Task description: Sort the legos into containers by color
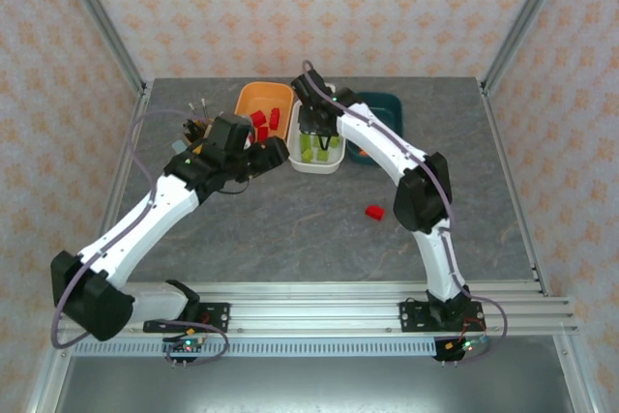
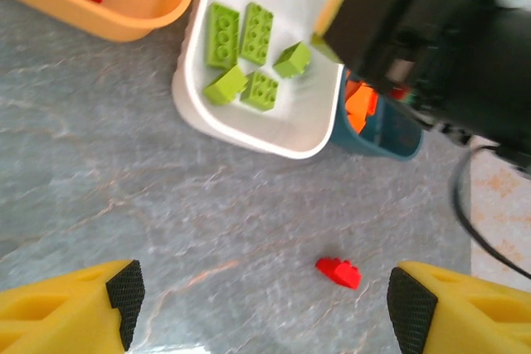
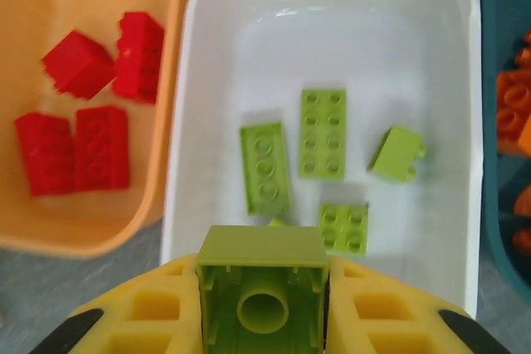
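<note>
My right gripper (image 3: 263, 308) is shut on a lime green lego (image 3: 263, 283), hollow underside toward the camera, above the near end of the white container (image 3: 332, 6), where several lime legos (image 3: 322, 133) lie. The orange container (image 3: 50, 225) to its left holds several red legos (image 3: 91, 134). Orange legos (image 3: 514, 93) lie in the dark teal container (image 3: 491, 163) on the right. One red lego (image 2: 338, 271) lies on the table. My left gripper (image 2: 264, 296) hovers open above the table, the red lego showing between its fingers, nearer the right one. From above, the left gripper (image 1: 274, 154) sits beside the white container (image 1: 319, 166).
A yellow cup of brushes (image 1: 198, 128) stands left of the orange container (image 1: 253, 96), close behind my left wrist. The right arm (image 2: 431, 31) reaches over the teal container (image 1: 387, 103). Metal frame posts rise at the table's back corners.
</note>
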`<state>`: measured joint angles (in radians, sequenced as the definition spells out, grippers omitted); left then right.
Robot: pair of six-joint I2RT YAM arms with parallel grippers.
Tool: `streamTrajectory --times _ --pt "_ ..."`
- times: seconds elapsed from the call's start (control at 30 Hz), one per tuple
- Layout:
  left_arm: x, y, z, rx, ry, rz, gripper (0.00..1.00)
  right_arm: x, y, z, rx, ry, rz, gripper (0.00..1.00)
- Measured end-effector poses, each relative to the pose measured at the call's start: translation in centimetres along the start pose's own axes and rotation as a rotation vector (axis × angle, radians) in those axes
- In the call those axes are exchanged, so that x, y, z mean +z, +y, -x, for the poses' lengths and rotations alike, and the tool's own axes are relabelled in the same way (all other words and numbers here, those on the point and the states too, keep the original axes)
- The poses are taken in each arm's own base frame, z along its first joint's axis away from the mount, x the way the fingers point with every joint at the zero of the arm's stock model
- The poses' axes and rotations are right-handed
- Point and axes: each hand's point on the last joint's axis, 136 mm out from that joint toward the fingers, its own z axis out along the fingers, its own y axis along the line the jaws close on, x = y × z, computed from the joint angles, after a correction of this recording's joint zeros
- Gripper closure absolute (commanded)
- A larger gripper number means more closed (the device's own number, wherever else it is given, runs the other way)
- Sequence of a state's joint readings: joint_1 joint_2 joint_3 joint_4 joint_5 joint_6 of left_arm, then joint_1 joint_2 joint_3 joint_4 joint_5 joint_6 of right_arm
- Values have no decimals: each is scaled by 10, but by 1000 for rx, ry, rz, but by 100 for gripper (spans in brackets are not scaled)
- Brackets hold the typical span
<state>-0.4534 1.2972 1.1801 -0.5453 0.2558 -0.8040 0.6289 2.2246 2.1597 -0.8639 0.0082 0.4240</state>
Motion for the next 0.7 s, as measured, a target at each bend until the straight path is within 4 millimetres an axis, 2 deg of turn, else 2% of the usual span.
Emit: streamTrajectory --times 0.17,0.27,0.4,0.53,0.6,0.7 --pt "27 -10 21 -12 -1 -9 20 57 -18 12 11 29 -28 71" --pt "42 -10 26 -9 8 0 20 82 -30 20 19 36 -31 69" --pt "58 -9 26 -8 28 15 20 104 -42 30 34 29 -29 68" --pt "65 -8 24 -10 41 15 20 122 -45 45 55 2 -12 66" --pt "65 -9 24 -10 42 13 20 130 -46 45 59 1 -8 63" --pt "65 -9 25 -9 41 9 20 140 -46 40 66 15 -9 54"
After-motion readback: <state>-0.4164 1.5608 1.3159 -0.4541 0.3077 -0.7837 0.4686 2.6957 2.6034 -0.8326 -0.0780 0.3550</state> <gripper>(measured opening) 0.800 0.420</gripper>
